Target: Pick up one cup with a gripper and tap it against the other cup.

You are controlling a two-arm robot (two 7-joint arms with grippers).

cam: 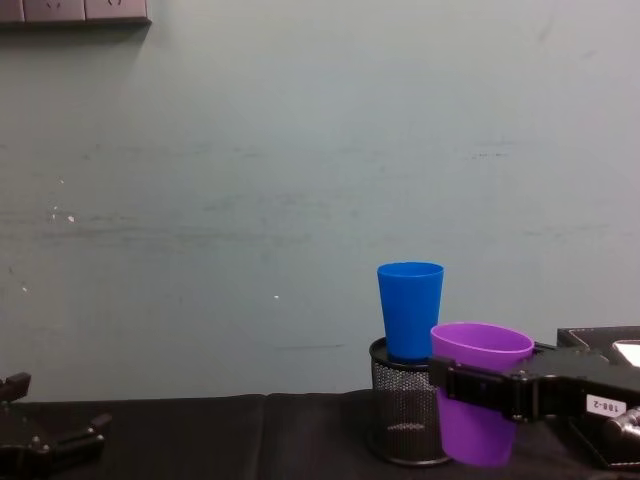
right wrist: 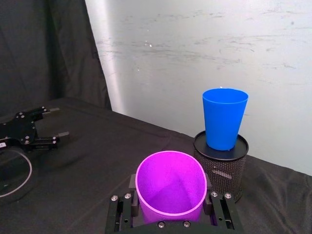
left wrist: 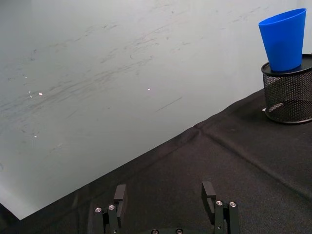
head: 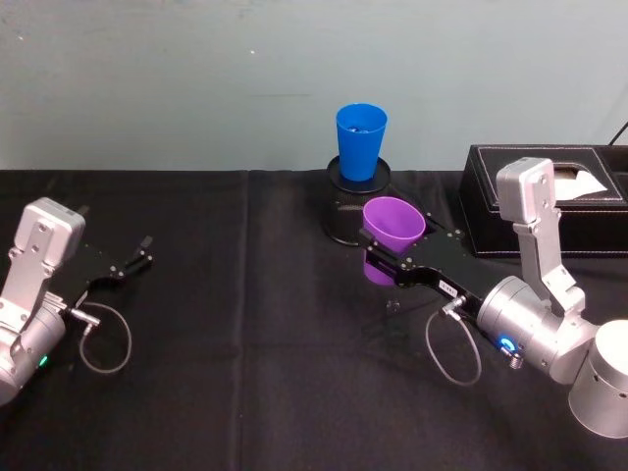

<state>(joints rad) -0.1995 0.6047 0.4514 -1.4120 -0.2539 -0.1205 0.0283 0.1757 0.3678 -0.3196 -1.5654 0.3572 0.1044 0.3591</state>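
While the thin, flat black fingers point(right wrist: 123, 210) of the right gripper point(head: 379, 257) are pressing in on both sides of the purple cup point(head: 394, 224), that smooth plastic tumbler is sitting at the centre of the head view, leaning a little with its round mouth open upward. Its tapered wall is showing glossy and plain in the right wrist view. Behind the fingers, a small white label is sitting on the black jaw body, and the silver-grey arm with its blue light is stretching away to the lower right.

Just above it in the head view, the blue cup point(head: 361, 137) is standing upright on the flat black top of a round wire-mesh pen holder point(head: 343, 211). The purple cup is hanging just beside the holder, lower than the blue cup and apart from it; whether it is touching the mesh cannot be told.

A black stitched tissue box point(head: 549, 196) is sitting at the right edge. At the left edge, the left gripper point(head: 144, 252) is resting low over the black cloth of the bench point(head: 245, 343), its fingers spread wide and holding nothing.
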